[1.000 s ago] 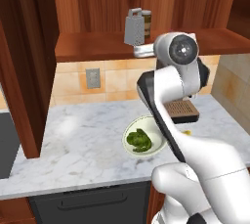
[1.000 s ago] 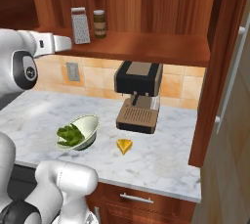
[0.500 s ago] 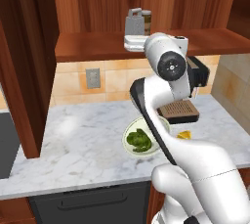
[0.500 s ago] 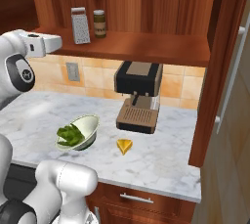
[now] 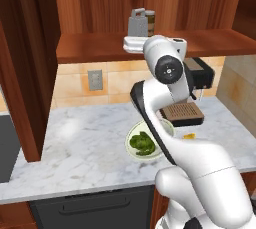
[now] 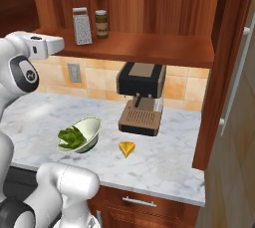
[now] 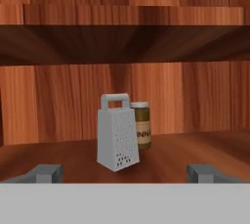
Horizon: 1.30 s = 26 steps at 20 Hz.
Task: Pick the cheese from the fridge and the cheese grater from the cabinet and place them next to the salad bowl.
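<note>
Cheese grater [image 7: 116, 133]: upright on the shelf of the cabinet [image 6: 149, 48], at 12 o'clock from the pincer [image 7: 124, 173], ahead of it and apart from both tips.
Pincer: open wide, holding nothing; fingertips [image 7: 47, 171] level with the shelf board.
Jar [image 7: 141, 125]: just behind the grater, at its 1 o'clock.
Cheese [image 6: 127, 148]: on the worktop [image 6: 169, 165], at 3 o'clock from the salad bowl [image 6: 79, 134], near it.
Coffee machine [image 6: 141, 97]: at 12 o'clock from the cheese.
</note>
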Tool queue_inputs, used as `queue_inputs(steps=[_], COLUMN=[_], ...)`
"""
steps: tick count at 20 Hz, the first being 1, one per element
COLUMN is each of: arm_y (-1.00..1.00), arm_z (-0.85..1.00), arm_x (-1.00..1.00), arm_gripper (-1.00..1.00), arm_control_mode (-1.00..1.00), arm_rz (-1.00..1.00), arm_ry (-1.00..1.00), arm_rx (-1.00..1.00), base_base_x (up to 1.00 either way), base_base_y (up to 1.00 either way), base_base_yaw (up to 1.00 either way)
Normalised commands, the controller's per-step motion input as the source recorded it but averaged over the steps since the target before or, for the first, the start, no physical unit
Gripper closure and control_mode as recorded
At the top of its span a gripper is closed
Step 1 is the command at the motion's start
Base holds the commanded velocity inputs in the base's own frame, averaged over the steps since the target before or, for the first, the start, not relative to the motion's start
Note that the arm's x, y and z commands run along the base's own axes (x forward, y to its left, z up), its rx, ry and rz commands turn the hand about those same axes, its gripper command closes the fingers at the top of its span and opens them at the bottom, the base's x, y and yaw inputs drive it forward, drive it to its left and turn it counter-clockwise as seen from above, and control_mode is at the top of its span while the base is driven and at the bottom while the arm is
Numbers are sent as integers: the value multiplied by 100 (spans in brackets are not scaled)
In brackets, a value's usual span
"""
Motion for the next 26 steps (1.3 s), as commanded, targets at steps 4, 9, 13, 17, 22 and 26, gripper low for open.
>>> queue_inputs(steps=[4,9,13,17,22,26], arm_y=[0,9,13,-1,-2,0], arm_z=[0,0,0,0,0,0], arm_x=[23,36,42,49,43,31], arm_gripper=[-100,-100,-100,-100,-100,-100], arm_control_mode=[-100,-100,-100,-100,-100,-100], arm_rz=[0,0,0,0,0,-5], arm_ry=[0,0,2,4,4,3], arm_rx=[1,0,0,0,1,0], base_base_x=[0,0,0,0,0,0], base_base_y=[0,0,0,0,0,0], base_base_yaw=[0,0,0,0,0,0])
